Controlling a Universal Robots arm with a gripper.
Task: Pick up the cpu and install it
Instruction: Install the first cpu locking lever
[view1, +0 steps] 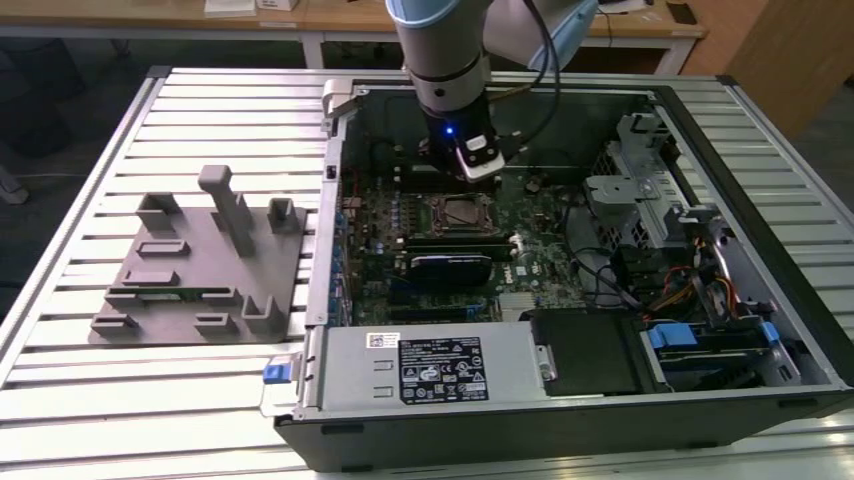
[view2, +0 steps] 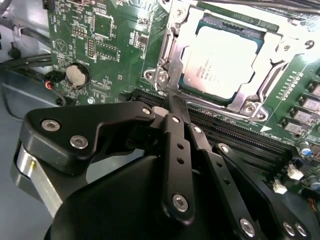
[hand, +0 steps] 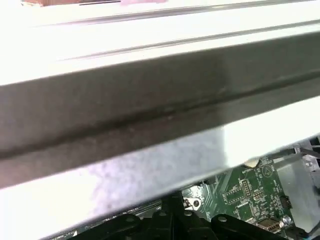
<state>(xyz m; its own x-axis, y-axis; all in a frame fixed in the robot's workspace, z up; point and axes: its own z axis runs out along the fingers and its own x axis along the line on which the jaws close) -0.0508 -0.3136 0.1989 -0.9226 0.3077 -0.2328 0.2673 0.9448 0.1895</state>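
We see the arm (view1: 447, 60) reaching down into an open computer case (view1: 561, 415) that lies on a slatted metal table (view1: 80, 400). The gripper (view1: 478, 170) hangs over the motherboard (view1: 427, 250), just beyond the socket (view1: 458, 211) as the exterior view looks at it, toward the far wall of the case.

In the second wrist view we find the cpu (view2: 222, 62) seated flat in the socket (view2: 172, 55), its silvery top square within the metal frame. The gripper (view2: 172, 102) is empty, and its black fingers (view2: 176, 145) lie pressed together with no gap between them; their tips sit near the socket's edge, over the dark memory slots (view2: 235, 135) that run beside it. They do not touch the cpu. A round coin battery (view2: 76, 75) sits on the green board, well apart from the socket.

In the first wrist view we see the pale wall of the case (hand: 150, 100) close by, with a patch of green board (hand: 245, 192) below it and the dark fingers (hand: 172, 220) at the picture's edge.

On the table, beside the case on the exterior view's left, rests a grey fixture (view1: 200, 270) with upright blocks. A grey power supply (view1: 427, 370) sits along the near side of the case, and cables (view1: 627, 270) and drive bays (view1: 707, 330) lie beyond the motherboard on the exterior view's right.
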